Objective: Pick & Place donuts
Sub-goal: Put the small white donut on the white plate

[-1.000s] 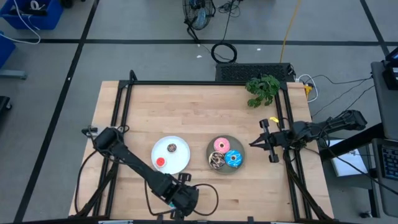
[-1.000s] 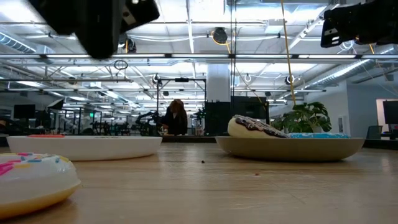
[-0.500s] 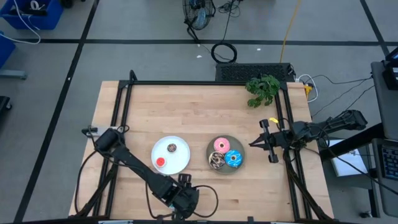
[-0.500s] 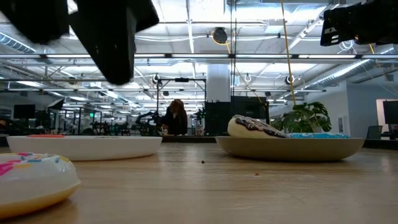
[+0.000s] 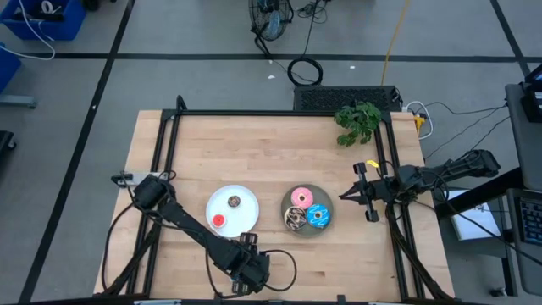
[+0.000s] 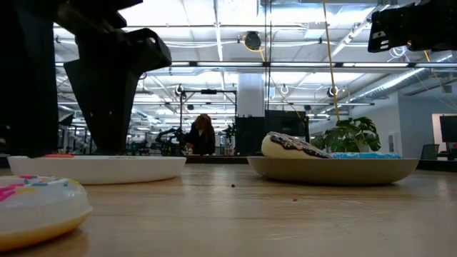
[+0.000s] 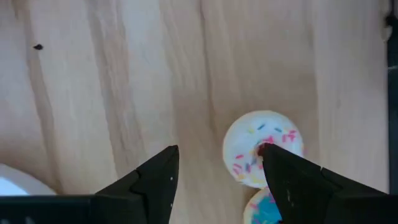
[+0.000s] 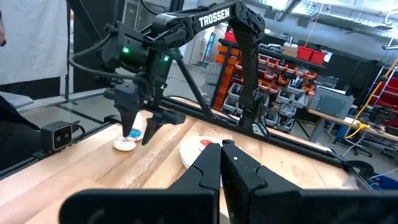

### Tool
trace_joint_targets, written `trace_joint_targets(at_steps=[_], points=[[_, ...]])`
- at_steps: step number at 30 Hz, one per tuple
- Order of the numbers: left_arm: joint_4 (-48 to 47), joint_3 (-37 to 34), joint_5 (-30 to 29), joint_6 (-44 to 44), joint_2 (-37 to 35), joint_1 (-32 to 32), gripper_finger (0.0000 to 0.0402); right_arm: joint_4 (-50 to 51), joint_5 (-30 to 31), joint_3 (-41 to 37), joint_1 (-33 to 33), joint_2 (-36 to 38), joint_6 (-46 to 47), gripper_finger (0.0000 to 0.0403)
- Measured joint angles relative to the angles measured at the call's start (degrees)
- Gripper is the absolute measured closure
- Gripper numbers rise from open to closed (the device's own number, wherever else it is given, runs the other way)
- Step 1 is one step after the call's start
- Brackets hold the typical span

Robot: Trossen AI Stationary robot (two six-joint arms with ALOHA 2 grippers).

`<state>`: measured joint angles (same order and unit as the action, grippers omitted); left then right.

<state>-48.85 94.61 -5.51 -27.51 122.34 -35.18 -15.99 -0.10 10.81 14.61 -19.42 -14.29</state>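
A white sprinkled donut (image 7: 256, 146) lies flat on the table near its near edge, with a small blue donut (image 7: 266, 210) beside it. My left gripper (image 7: 217, 150) is open above them, fingers pointing down. One fingertip (image 7: 268, 151) is over the white donut's hole; the other is over bare wood. In the right wrist view the left gripper (image 8: 138, 129) stands low over the pair. The grey plate (image 5: 307, 229) holds a pink donut (image 5: 300, 198), a blue donut (image 5: 318, 215) and a brown donut (image 5: 294, 219). The white plate (image 5: 246, 212) holds a red donut (image 5: 218, 221) and a small brown donut (image 5: 235, 202). My right gripper (image 5: 345, 195) waits shut at the right.
A green plant (image 5: 358, 121) sits at the table's far right corner. A black frame rail (image 5: 271, 113) runs around the table. The white donut (image 6: 36, 207) lies close to the low camera. A person (image 6: 202, 134) stands far off in the room.
My left gripper has come down toward the table near its near edge, over the white and blue donuts, staying open. The donuts and plates have not moved.
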Motion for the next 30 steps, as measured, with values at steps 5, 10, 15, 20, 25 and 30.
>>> trace_joint_targets(at_steps=[5, 10, 15, 20, 25, 30], points=[[2.0, -0.6, 1.5, 0.7, 0.6, -0.2, 0.0173, -0.2, 0.0, 0.0, 0.0, 0.0, -0.1, 0.0403], [2.7, -3.1, 2.8, 0.4, 0.7, -0.1, 0.0172, -0.2, 0.0, 0.0, 0.0, 0.0, -0.1, 0.0403], [4.6, -4.6, 2.7, 0.3, 0.7, -0.1, 0.0172, -0.3, 0.0, 0.0, 0.0, 0.0, -0.1, 0.0403], [7.5, -5.9, 3.9, 0.3, 0.6, 0.1, 0.0174, -0.3, 0.0, 0.0, 0.0, 0.0, -0.1, 0.0403], [7.7, -6.2, 5.5, -0.7, 0.5, 0.4, 0.0215, -0.2, 0.0, 0.0, 0.0, 0.0, -0.1, 0.0403], [7.7, -6.2, 6.2, -1.1, 0.5, 0.4, 0.0292, -0.2, 0.0, 0.0, 0.0, 0.0, -0.1, 0.0403]])
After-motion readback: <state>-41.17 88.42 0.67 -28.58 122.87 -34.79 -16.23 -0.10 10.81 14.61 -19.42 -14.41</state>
